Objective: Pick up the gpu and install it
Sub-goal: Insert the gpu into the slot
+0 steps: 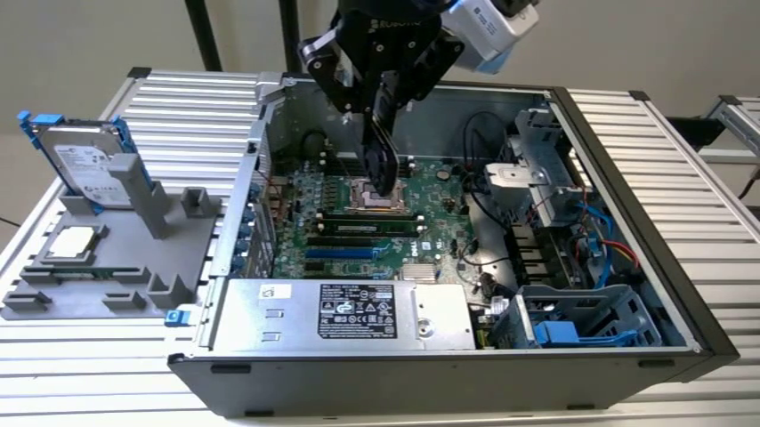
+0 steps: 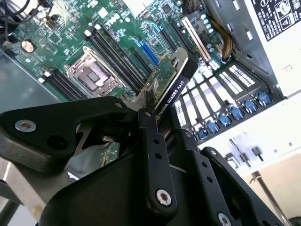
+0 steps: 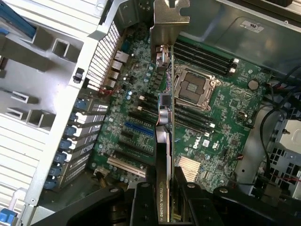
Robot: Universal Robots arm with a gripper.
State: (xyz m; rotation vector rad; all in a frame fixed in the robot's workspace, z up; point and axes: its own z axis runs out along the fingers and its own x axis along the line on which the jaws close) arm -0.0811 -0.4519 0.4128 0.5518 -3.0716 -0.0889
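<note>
The gpu [image 1: 380, 169] hangs upright on its edge inside the open computer case [image 1: 618, 222], over the green motherboard [image 1: 344, 227] near the processor socket [image 1: 383, 197]. My gripper [image 1: 377, 133] is shut on its upper part. In the first wrist view the gpu [image 3: 162, 141] appears edge-on, its silver bracket [image 3: 169, 23] at the far end, and the blue slot [image 3: 138, 129] lies beside it on the board. In the second wrist view the black fingers [image 2: 151, 136] clamp the card [image 2: 171, 80] above the board. It hovers clear of the slots.
A grey holder [image 1: 107, 267] at the exterior view's left carries a silver hard drive [image 1: 84, 165] with blue clips and a square processor chip [image 1: 74, 242]. The power supply [image 1: 344, 311] fills the case's near side. Cables and a drive cage [image 1: 582, 320] crowd its right.
</note>
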